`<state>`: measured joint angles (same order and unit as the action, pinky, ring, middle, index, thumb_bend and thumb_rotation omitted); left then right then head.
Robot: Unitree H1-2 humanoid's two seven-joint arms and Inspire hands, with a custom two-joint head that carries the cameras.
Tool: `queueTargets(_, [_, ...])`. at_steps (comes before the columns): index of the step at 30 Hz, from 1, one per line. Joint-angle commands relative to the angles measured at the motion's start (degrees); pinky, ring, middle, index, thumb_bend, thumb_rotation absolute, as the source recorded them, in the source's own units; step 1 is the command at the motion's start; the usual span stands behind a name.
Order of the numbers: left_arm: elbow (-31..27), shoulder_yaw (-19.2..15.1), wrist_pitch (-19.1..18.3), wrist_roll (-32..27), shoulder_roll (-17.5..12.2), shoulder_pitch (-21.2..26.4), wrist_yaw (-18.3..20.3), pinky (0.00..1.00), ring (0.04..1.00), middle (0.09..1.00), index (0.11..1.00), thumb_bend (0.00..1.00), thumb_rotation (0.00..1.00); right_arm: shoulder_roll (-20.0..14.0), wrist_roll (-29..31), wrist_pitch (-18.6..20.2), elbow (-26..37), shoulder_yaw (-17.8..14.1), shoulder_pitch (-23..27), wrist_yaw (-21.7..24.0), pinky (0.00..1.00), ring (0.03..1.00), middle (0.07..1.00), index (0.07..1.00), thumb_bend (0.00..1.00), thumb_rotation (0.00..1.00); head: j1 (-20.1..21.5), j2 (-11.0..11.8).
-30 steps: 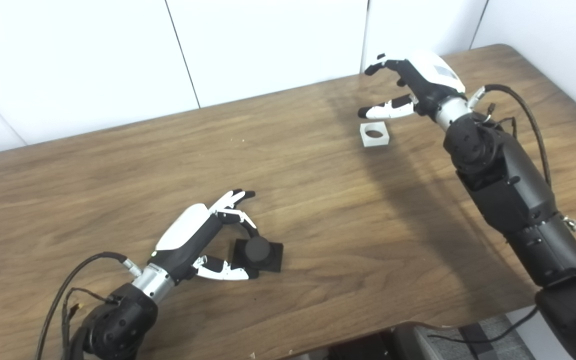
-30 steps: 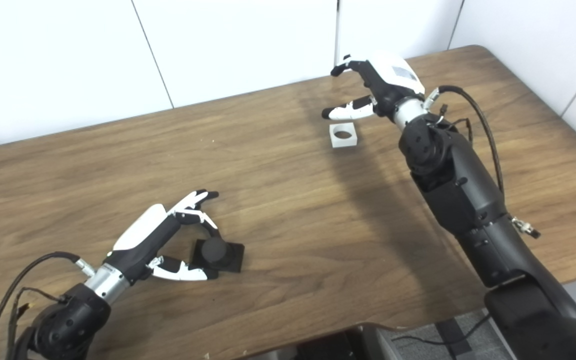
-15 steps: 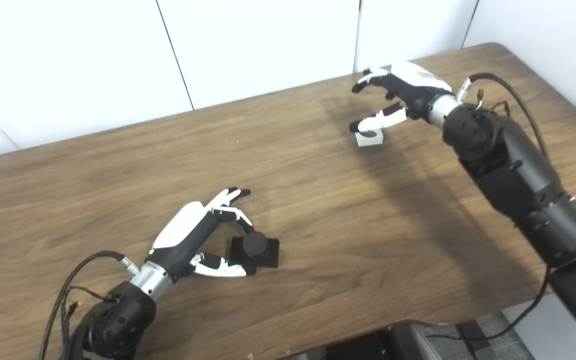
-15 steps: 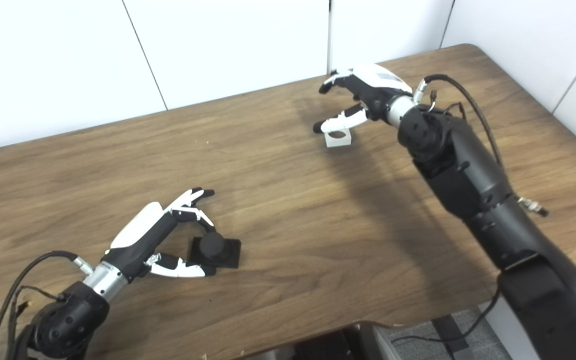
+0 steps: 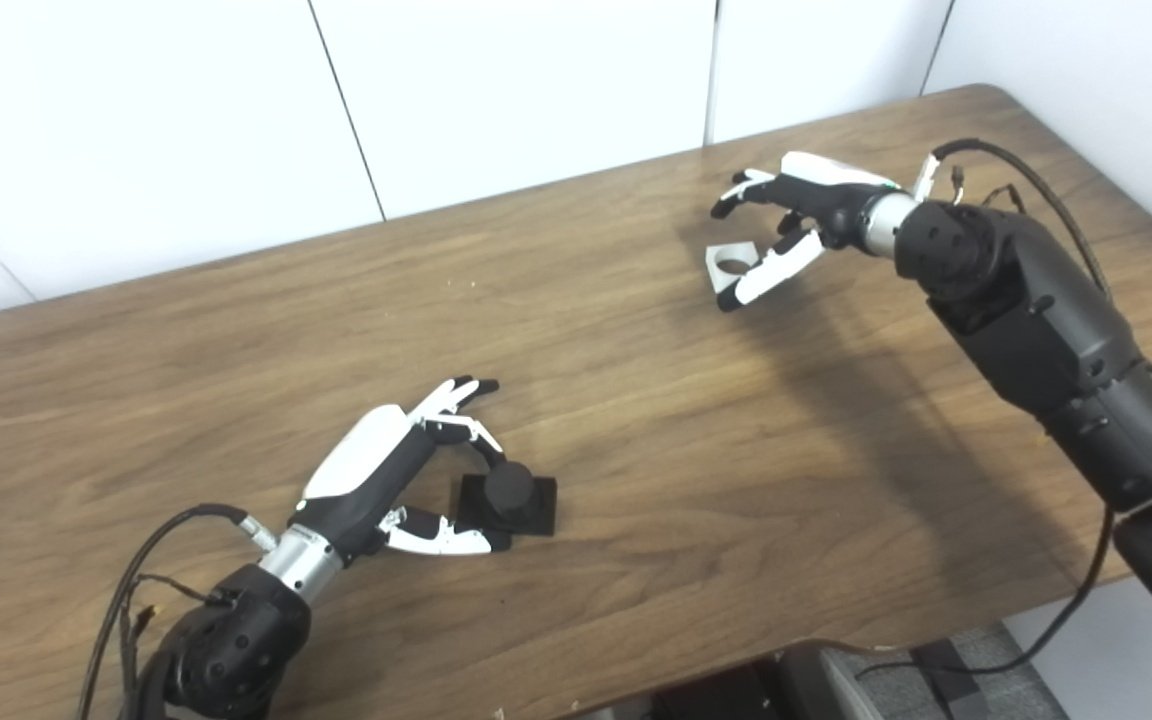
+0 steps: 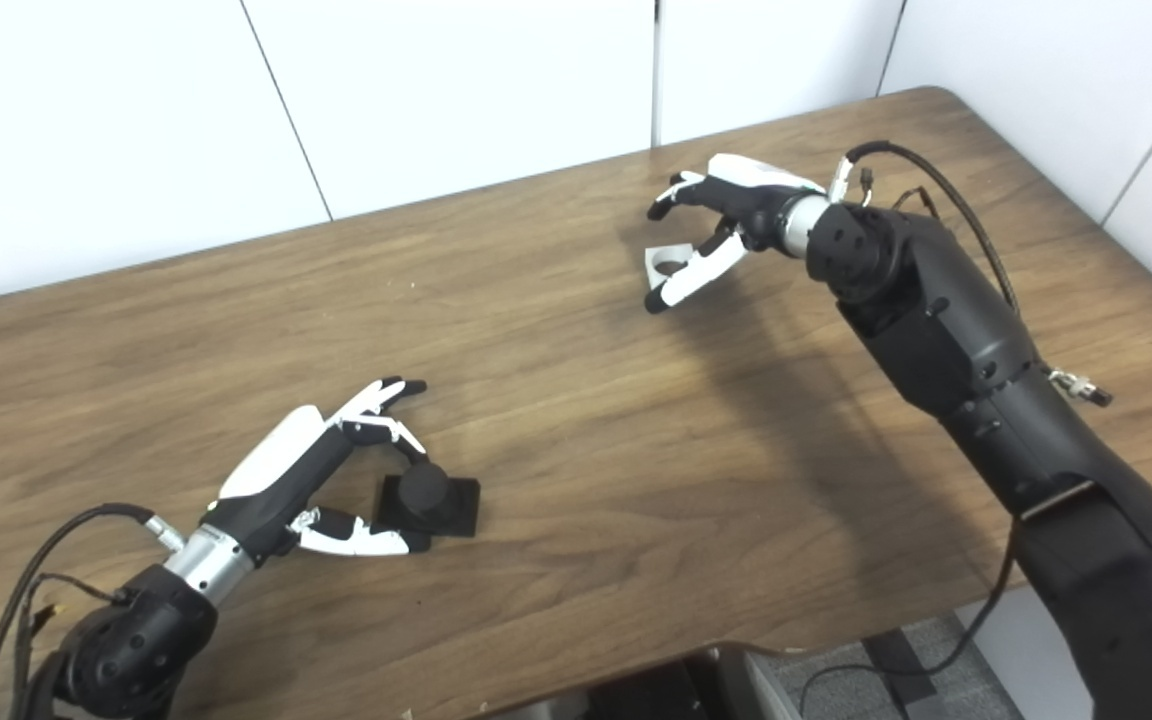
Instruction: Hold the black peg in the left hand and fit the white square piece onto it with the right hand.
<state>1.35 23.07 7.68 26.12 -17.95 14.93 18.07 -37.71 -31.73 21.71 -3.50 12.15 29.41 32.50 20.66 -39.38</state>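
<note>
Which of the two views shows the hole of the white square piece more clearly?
The left eye view: the white square piece shows its round hole, with the right hand beside it. In the right eye view the thumb covers more of the piece, so the hole is partly hidden.

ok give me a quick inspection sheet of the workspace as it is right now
surface: wooden table, a few pale specks
job's things: black peg upright on its square base on the table; white square piece with a round hole, far right
clutter: nothing seen
hands: left hand with thumb and index finger around the peg; right hand open at the white piece, grip unclear
cables: black cable at each wrist
surroundings: white wall panels; dark chair below the table edge
</note>
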Motion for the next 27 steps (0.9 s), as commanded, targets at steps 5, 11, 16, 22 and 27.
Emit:
queueTargets(5, [2.4,0.9,-3.3,3.2,-1.8,-1.6,1.8,0.91,1.000,0.959,0.492,0.52,0.06,-1.6,0.1,-0.3,-0.7,-0.4,3.8,-0.5,0.85,1.000,1.000,0.867,0.99,0.42,0.0,-0.2])
queueTargets(11, [2.1,1.0,-3.7,3.2,-1.8,-1.9,1.9,0.92,1.000,0.959,0.492,0.52,0.06,-1.4,0.1,-0.7,-2.2,-0.3,4.1,-1.0,0.86,1.000,1.000,0.873,0.97,0.41,-0.1,-0.2])
queueTargets(16, [2.1,1.0,-3.7,3.1,-1.8,-2.1,2.0,0.93,1.000,0.960,0.492,0.52,0.06,-1.2,-0.2,-1.1,-2.8,-0.1,4.0,-1.5,0.87,1.000,1.000,0.876,0.96,0.42,-0.1,-0.2])
queueTargets(22, [2.3,0.8,-3.7,2.9,-1.7,-2.2,1.9,0.94,1.000,0.964,0.492,0.52,0.06,-0.7,-0.6,-2.0,-4.2,0.3,4.0,-2.9,0.90,1.000,1.000,0.869,0.91,0.39,-0.4,-0.2])
queueTargets(27, [2.0,0.8,-3.8,2.9,-1.6,-2.3,2.0,0.94,1.000,0.965,0.492,0.52,0.06,-0.2,-1.9,-3.1,-5.8,1.8,4.3,-4.5,0.92,1.000,1.000,0.848,0.85,0.34,-0.7,-0.4])
